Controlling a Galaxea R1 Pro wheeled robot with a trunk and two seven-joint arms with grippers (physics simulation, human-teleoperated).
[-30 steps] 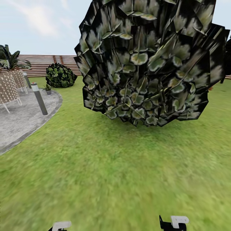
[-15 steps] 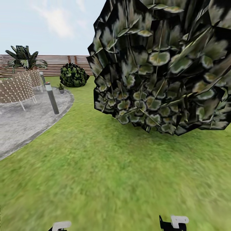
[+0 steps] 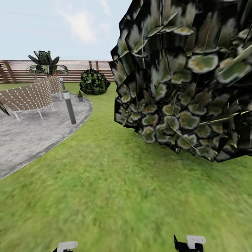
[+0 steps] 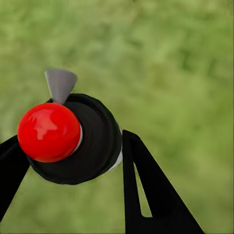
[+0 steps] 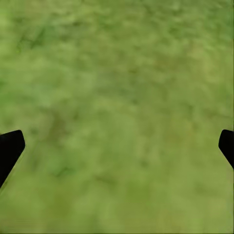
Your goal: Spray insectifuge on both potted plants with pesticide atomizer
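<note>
In the left wrist view I see the pesticide atomizer [image 4: 85,141] end-on: a round black cap with a shiny red knob and a small grey nozzle. My left gripper [image 4: 70,140] is shut on it, with a black finger [image 4: 146,190] pressed on each side, over blurred lawn. My right gripper [image 5: 119,146] hangs open above bare grass with nothing between its fingertips. One small potted plant [image 3: 80,95] in a grey pot stands far off at the edge of the round patio [image 3: 31,136]. A white part of each arm peeks in at the head view's lower edge.
A huge dark leafy bush [image 3: 189,80] looms close ahead on the right. A grey bollard light [image 3: 69,106] stands on the patio rim, with woven chairs [image 3: 29,96] behind it. A smaller bush [image 3: 93,82], a palm [image 3: 47,63] and the slat fence [image 3: 21,70] close the back.
The whole head view has shifted: patio, bollard and far bush slid to the right and the big bush looms larger, so the camera has moved. Both arms sit at the same spots.
</note>
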